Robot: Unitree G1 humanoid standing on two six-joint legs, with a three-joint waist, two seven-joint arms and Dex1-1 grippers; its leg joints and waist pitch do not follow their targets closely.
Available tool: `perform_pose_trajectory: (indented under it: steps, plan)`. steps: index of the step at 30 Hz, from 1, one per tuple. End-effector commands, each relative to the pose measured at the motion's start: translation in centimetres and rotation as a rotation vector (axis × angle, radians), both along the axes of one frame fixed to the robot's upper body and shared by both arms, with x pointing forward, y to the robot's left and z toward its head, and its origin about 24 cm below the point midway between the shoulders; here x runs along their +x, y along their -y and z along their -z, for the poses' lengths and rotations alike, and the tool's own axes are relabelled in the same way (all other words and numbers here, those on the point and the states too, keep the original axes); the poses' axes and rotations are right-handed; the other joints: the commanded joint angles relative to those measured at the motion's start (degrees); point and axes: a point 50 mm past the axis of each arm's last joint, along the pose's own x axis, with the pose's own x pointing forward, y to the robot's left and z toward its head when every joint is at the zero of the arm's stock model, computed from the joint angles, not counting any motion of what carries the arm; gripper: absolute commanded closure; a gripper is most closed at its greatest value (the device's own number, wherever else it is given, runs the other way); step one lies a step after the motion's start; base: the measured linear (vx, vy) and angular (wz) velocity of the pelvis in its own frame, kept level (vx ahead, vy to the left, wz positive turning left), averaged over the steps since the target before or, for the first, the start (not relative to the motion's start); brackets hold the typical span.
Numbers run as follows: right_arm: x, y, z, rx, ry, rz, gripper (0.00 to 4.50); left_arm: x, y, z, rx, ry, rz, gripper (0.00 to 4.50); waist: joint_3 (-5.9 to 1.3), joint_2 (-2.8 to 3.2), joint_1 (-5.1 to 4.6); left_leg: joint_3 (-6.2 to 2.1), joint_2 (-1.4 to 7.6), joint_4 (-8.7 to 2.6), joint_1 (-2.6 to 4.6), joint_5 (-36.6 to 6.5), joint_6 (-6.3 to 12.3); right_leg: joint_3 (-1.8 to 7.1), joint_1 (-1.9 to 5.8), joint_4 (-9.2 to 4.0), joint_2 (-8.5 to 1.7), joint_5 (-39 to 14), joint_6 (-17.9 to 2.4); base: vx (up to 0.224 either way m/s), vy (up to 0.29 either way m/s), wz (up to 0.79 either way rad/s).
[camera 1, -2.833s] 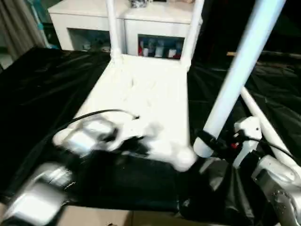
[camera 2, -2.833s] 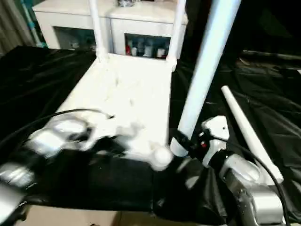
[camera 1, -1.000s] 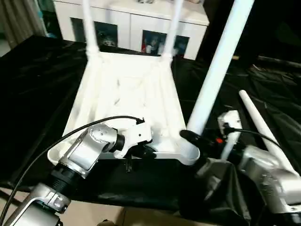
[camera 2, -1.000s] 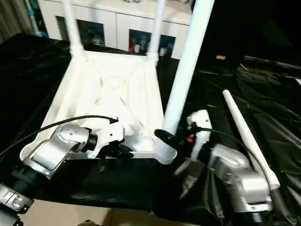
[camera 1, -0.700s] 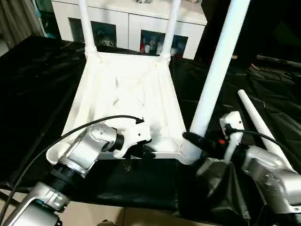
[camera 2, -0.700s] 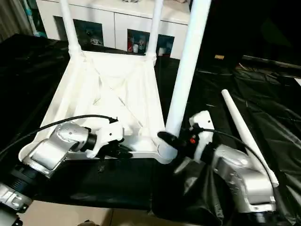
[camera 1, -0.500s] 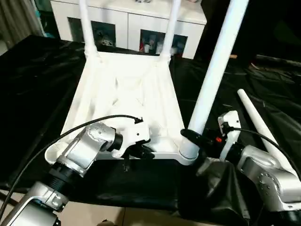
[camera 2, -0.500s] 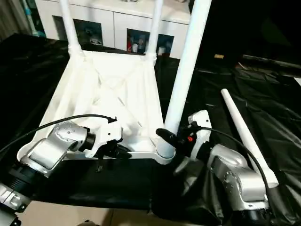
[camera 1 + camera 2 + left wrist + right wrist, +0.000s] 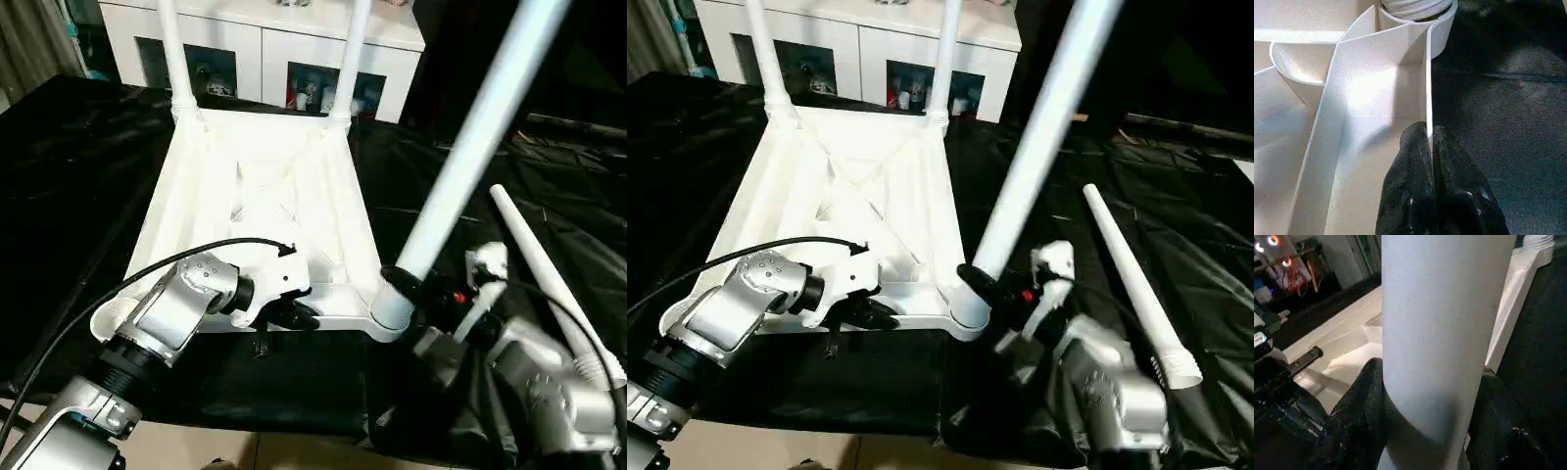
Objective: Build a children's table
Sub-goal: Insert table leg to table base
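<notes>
The children's table lies upside down on black cloth, its ribbed white top (image 9: 263, 191) facing up. Two white legs (image 9: 168, 59) (image 9: 353, 54) stand in the far corner sockets. My left gripper (image 9: 294, 313) is shut on the thin near rim (image 9: 1427, 93) of the top, one finger (image 9: 1413, 156) on each side of the wall. My right gripper (image 9: 404, 284) is shut on a third leg (image 9: 470, 147), whose foot sits at the near right socket (image 9: 384, 318) while it leans up to the right. Black fingers (image 9: 1364, 401) flank that leg (image 9: 1444, 333). A fourth leg (image 9: 534, 259) lies loose at the right.
A white cabinet (image 9: 265, 39) with glass doors stands behind the table top. Wrinkled black cloth (image 9: 69, 176) covers the work surface on all sides. A black cable (image 9: 147, 264) arcs over my left forearm. The cloth's near edge (image 9: 294, 441) runs just below my arms.
The held leg's upper end has tipped further right while its foot stays at the near right socket. My right forearm dropped lower and a little to the left. The left gripper kept its hold.
</notes>
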Motion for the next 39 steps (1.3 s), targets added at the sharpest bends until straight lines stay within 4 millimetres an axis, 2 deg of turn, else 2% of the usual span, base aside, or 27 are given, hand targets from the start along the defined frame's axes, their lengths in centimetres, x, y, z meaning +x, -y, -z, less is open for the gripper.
perform_pose_trajectory:
  steps: [1, 5, 12, 17, 18, 19, 22, 27, 30, 31, 32, 36, 39]
  plan:
    - [-0.5, 0.8, 1.9, -0.044, -0.082, 0.063, 2.65, 0.2, 0.0, -0.3, -0.016, -0.005, 0.0, 4.5, -2.92, 0.85, 0.25, -1.4, 3.6, -4.56, 0.84, -9.9, 0.95, 2.89, 2.02, -4.55, -5.32, -4.96, -13.33, 0.0, 0.0, 0.0]
    - [-0.9, 0.5, 2.5, -0.08, -0.037, 0.1, 2.65, 0.5, 0.2, -0.6, -0.034, 0.005, -0.014, 4.5, -2.86, 0.88, 0.22, -1.37, 3.63, -4.62, 0.86, -10.65, 0.66, 2.96, 1.79, -4.73, -5.4, -6.21, -12.85, 0.0, 0.0, 0.0]
    - [-2.1, 0.1, 3.8, -0.077, -0.017, 0.166, 2.65, 0.8, 0.5, -0.5, -0.043, 0.005, -0.022, 4.5, -2.61, 1.15, 0.34, -1.63, 3.76, -5.11, 1.03, -14.57, -0.2, 3.09, 1.55, -5.3, -5.48, -10.98, -11.75, 0.0, 0.0, 0.0]
    - [-2.6, -0.6, 4.6, -0.075, -0.008, 0.188, 2.65, 0.8, 0.5, -0.5, -0.042, 0.007, -0.021, 4.5, -2.77, 1.37, 0.56, -1.71, 3.8, -5.22, 0.97, -14.32, -0.19, 3.08, 1.55, -5.12, -5.44, -9.24, -11.85, 0.0, 0.0, 0.0]
    - [-2.8, -0.8, 5.0, -0.062, -0.008, 0.206, 2.65, 0.9, 0.5, -0.6, -0.041, 0.009, -0.021, 4.5, -2.87, 1.72, 0.64, -1.76, 3.79, -5.24, 1.0, -14.81, -0.32, 3.09, 1.59, -5.11, -5.5, -9.3, -12.01, 0.0, 0.0, 0.0]
    - [-2.9, -0.9, 5.1, -0.053, -0.011, 0.212, 2.65, 0.9, 0.4, -0.7, -0.041, 0.01, -0.02, 4.5, -2.72, 1.58, 0.52, -1.78, 3.8, -5.35, 0.98, -15.72, -0.47, 3.11, 1.47, -5.27, -5.51, -10.06, -12.1, 0.0, 0.0, 0.0]
    - [-2.9, -0.9, 5.3, -0.006, -0.023, 0.243, 2.65, 1.0, 0.3, -0.8, -0.039, 0.014, -0.02, 4.5, -2.81, 1.73, 0.56, -1.82, 3.83, -5.45, 1.01, -16.17, -0.6, 3.15, 1.57, -5.25, -5.42, -9.9, -12.1, 0.0, 0.0, 0.0]
    - [-3.0, -0.3, 5.8, 0.062, -0.045, 0.311, 2.65, 1.0, 0.3, -0.8, -0.038, 0.022, -0.023, 4.5, -2.92, 1.77, 0.66, -1.88, 3.92, -5.53, 1.06, -16.63, -0.63, 3.16, 1.6, -5.22, -5.6, -9.85, -12.45, 0.0, 0.0, 0.0]
    - [-3.0, 0.3, 6.1, 0.031, -0.023, 0.308, 2.65, 1.1, 0.3, -0.8, -0.037, 0.036, -0.026, 4.5, -2.98, 1.47, 0.68, -1.8, 3.9, -5.43, 0.99, -16.45, -0.67, 3.14, 1.6, -5.2, -5.63, -9.89, -12.51, 0.0, 0.0, 0.0]
    - [-3.0, 0.4, 6.2, 0.027, -0.017, 0.309, 2.65, 1.2, 0.3, -0.8, -0.036, 0.04, -0.027, 4.5, -2.93, 1.61, 0.72, -1.8, 3.91, -5.44, 1.01, -16.52, -0.63, 3.16, 1.58, -5.32, -5.71, -10.33, -12.48, 0.0, 0.0, 0.0]
    - [-3.0, 0.5, 6.2, 0.029, -0.015, 0.31, 2.65, 1.2, 0.3, -0.9, -0.035, 0.044, -0.027, 4.5, -2.89, 1.18, 0.7, -1.75, 3.94, -5.47, 0.99, -16.48, -0.52, 3.15, 1.57, -5.37, -5.64, -10.6, -12.35, 0.0, 0.0, 0.0]
    - [-3.1, 2.1, 6.7, 0.033, -0.019, 0.279, 2.65, 1.1, 0.1, -1.1, -0.038, 0.048, -0.024, 4.5, -2.99, 1.32, 0.83, -1.73, 3.92, -5.35, 0.98, -15.72, 0.08, 3.14, 1.66, -5.33, -5.67, -10.87, -12.29, 0.0, 0.0, 0.0]
    - [-3.2, 2.1, 6.7, 0.003, 0.001, 0.252, 2.65, 0.9, -0.2, -1.0, -0.033, 0.049, -0.025, 4.5, -3.1, 1.22, 0.84, -1.71, 3.94, -5.29, 0.87, -14.49, 0.44, 3.1, 1.8, -5.14, -5.65, -9.06, -12.55, 0.0, 0.0, 0.0]
